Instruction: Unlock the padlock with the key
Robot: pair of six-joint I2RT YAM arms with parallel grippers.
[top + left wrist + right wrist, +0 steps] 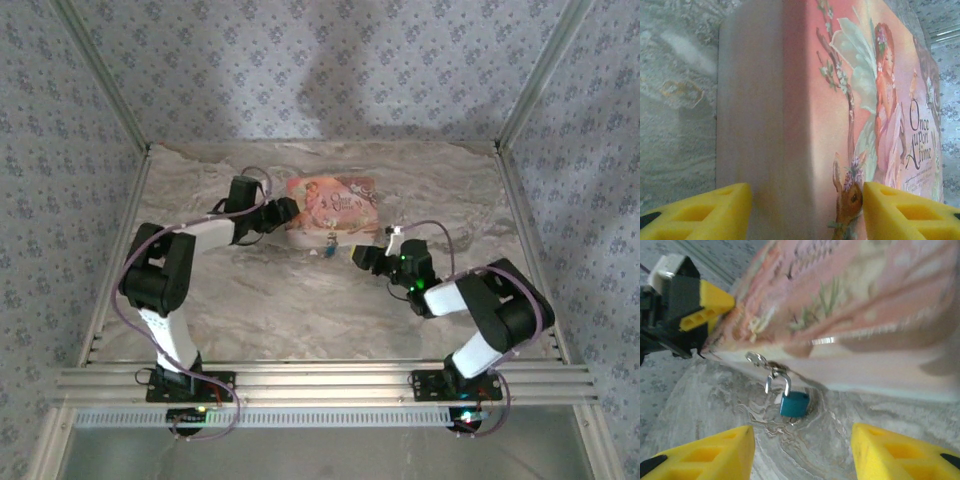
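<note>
While the left gripper [806,190] straddles the spine edge of the storybook [805,100], apparently to steady it (firm clamping cannot be confirmed), the right gripper [801,434] stands spread and empty facing the teal padlock [794,404], which hangs from the book's clasp [758,359] at the marbled tabletop [700,400].

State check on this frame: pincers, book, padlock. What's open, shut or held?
Left pincer: jaws astride the book's edge; cannot tell whether it is clamped.
Right pincer: open, empty, facing the padlock.
Book: closed.
Padlock: hanging from the clasp on the book; one shackle leg looks clear of the body, so likely unlocked.
</note>
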